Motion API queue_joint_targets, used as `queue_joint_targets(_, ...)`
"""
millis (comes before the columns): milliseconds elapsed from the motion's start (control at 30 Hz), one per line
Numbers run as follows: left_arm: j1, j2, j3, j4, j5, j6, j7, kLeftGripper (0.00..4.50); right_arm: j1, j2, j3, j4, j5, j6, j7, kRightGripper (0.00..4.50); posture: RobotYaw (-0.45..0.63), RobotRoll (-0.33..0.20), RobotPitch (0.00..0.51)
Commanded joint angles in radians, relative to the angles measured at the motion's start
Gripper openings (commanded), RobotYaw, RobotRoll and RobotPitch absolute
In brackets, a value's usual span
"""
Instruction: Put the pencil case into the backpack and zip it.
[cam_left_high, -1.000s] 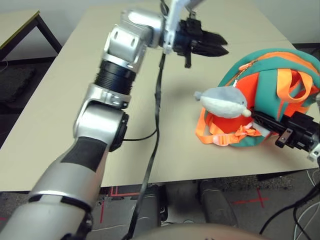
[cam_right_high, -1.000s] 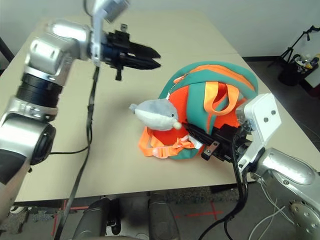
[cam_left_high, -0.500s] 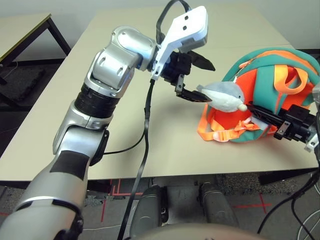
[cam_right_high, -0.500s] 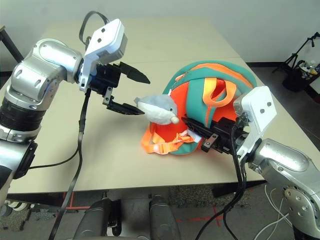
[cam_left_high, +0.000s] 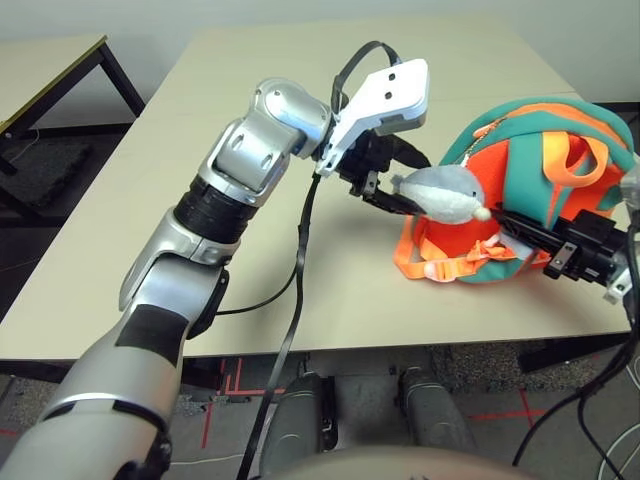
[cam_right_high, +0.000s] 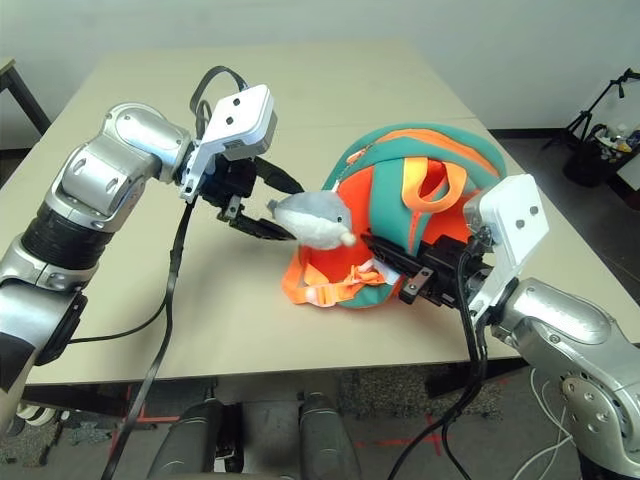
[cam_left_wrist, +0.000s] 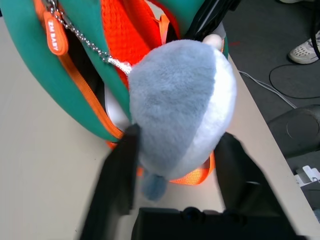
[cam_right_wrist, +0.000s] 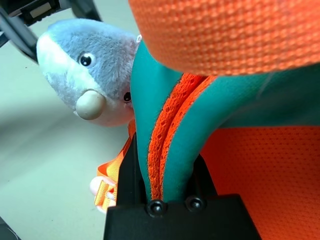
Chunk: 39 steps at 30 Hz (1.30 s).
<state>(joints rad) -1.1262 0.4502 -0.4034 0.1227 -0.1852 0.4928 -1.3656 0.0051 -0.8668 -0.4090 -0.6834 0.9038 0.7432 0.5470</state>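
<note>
While your right gripper (cam_right_wrist: 167, 155) is pinching a fold of the small rounded teal-and-orange fabric backpack (cam_right_high: 390, 205), your left gripper (cam_right_high: 295, 212) is holding its two black fingers spread, one on either side of the grey-and-white plush fish charm (cam_right_high: 315, 218). You're reaching it from the tail end, and I can't tell whether either finger is actually pressing into the plush. The charm is hanging off a silver bead chain (cam_left_wrist: 82, 37) by the backpack's orange zipper pull (cam_left_wrist: 55, 35), and its pale round nose (cam_right_wrist: 90, 104) is pointing toward your right gripper.

As for the flat white pencil case (cam_left_wrist: 114, 107), it's sitting inside the backpack, with a smooth white bit peeking out through the open zip. Most of it is hiding behind the teal fabric, so you're not getting a look at the rest. The orange-edged opening is gaping right there, on the side toward your left arm.

On the right side, you're gripping a teal section with orange piping, with one finger on each side of the fold. The orange carry loop (cam_right_high: 412, 190) is arching up near that spot, and the orange strap with its buckle (cam_right_high: 325, 292) is lying on the beige table (cam_right_high: 220, 320), below the charm and toward your body. The whole bag is resting near the table's front edge.
</note>
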Motion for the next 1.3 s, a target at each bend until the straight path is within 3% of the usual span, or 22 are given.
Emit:
queue_joint_targets(33, 0.013, 0.000, -0.005, 0.010, 0.011, -0.006, 0.004, 1.20, -0.016, 0.007, 0.028, -0.014, -0.005, -0.005, 0.004, 0.20, -0.13, 0.000, 0.078)
queue_joint_targets(167, 0.013, -0.006, 0.012, 0.013, 0.000, -0.007, 0.020, 0.01, -0.025, 0.009, 0.037, -0.008, -0.012, -0.008, 0.009, 0.20, -0.12, 0.000, 0.074)
queue_joint_targets(333, -0.016, 0.010, 0.072, 0.034, -0.029, 0.019, 0.036, 0.00, -0.034, 0.015, 0.047, 0.000, -0.021, -0.011, 0.015, 0.20, -0.11, 0.000, 0.072)
queue_joint_targets(600, -0.040, 0.132, 0.209, 0.107, -0.082, 0.128, 0.052, 0.00, -0.029, 0.028, 0.048, -0.002, -0.028, -0.009, 0.019, 0.20, -0.10, 0.000, 0.077)
queue_joint_targets(733, 0.046, 0.200, 0.232, 0.054, -0.118, 0.217, 0.058, 0.00, -0.026, 0.033, 0.051, -0.006, -0.026, -0.008, 0.018, 0.20, -0.10, 0.000, 0.080)
queue_joint_targets(1000, 0.290, 0.262, 0.241, -0.134, -0.204, 0.373, 0.118, 0.00, -0.031, 0.040, 0.058, -0.002, -0.031, -0.010, 0.017, 0.20, -0.10, 0.000, 0.079)
queue_joint_targets(1300, 0.481, 0.199, 0.161, -0.104, -0.167, 0.313, 0.220, 0.00, -0.042, 0.053, 0.072, 0.008, -0.047, -0.016, 0.019, 0.20, -0.10, 0.000, 0.076)
